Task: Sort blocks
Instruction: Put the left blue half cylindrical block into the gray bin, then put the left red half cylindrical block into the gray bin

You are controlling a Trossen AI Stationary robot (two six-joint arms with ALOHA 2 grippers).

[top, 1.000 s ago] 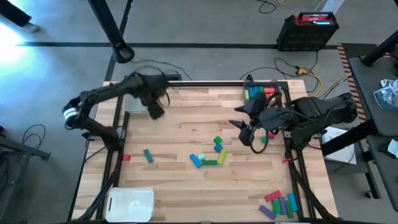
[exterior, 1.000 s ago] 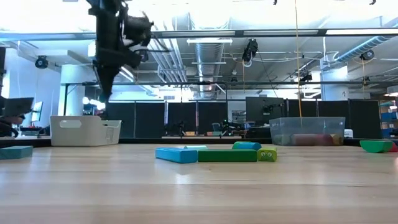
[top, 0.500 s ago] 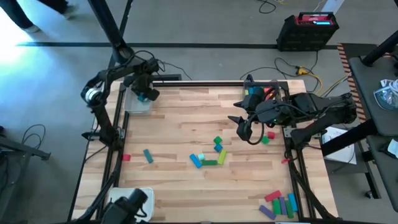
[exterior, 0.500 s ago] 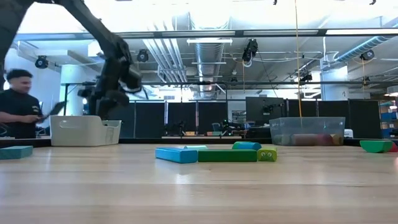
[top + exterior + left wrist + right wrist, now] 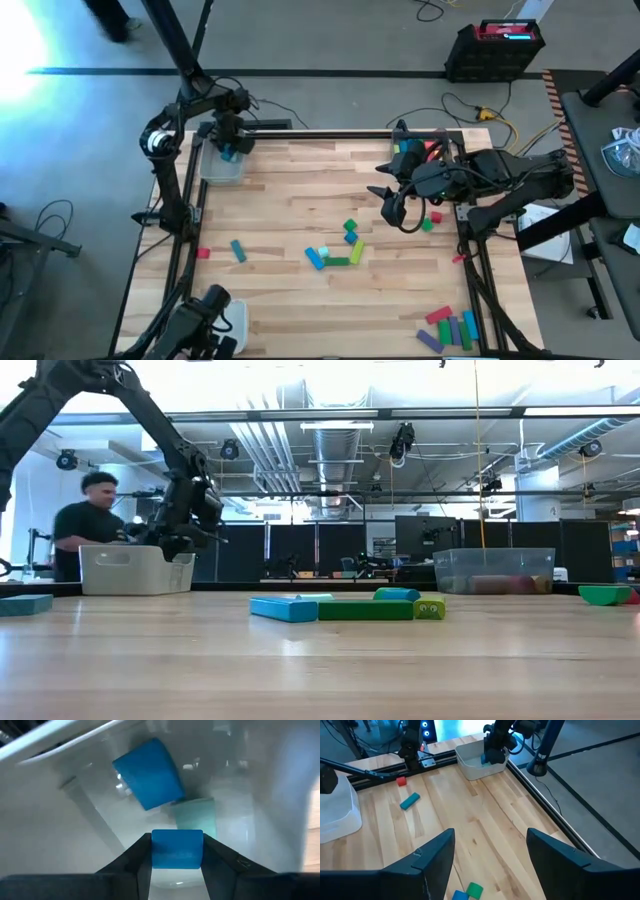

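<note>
1. Blue block sits pinched between the left gripper fingers, inside the light-grey tray at the table's far left corner.
2. Right gripper hovers mid-table, fingers spread wide, empty.
3. Loose blocks lie mid-table.

**Non-task items in view**

Wooden worktop with dark metal rails along its edges. Light-grey tray at far-left corner, clear tray at far-right corner, white tray at near-left corner. Black case with red top on the floor beyond the worktop; yellow cable coiled near it. Person in dark clothing behind the left tray in the low view.
</note>
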